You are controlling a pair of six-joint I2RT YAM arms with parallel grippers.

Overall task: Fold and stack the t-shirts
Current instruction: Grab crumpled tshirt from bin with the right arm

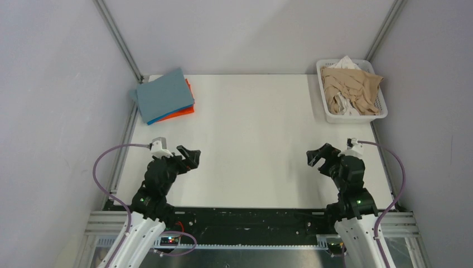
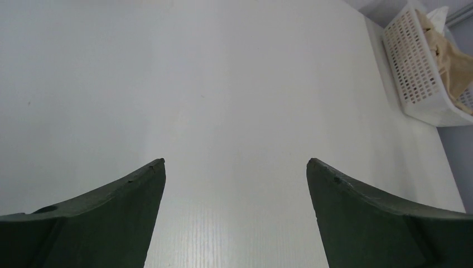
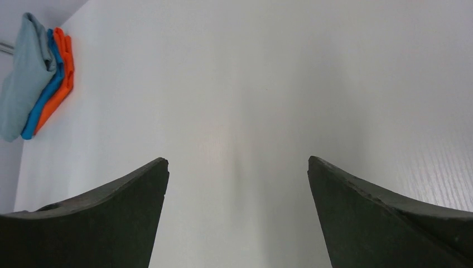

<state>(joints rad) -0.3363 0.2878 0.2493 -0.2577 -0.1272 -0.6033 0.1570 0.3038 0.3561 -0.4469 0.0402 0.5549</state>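
On table, in basket, tan-beige t-shirt mostly hides white t-shirt.

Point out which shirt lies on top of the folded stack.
The grey-blue t-shirt: it covers the pile, with the bright blue t-shirt and the orange t-shirt showing only as edges beneath.

Place: a robotics lab test cell, not a home or shop.
Enclosure: plain pale panels on three sides, framed by bare aluminium posts.
Work surface: one white table.
Rig: robot arms bolted to a metal rail, trailing loose purple cables.
Props: folded t-shirts and a white basket.
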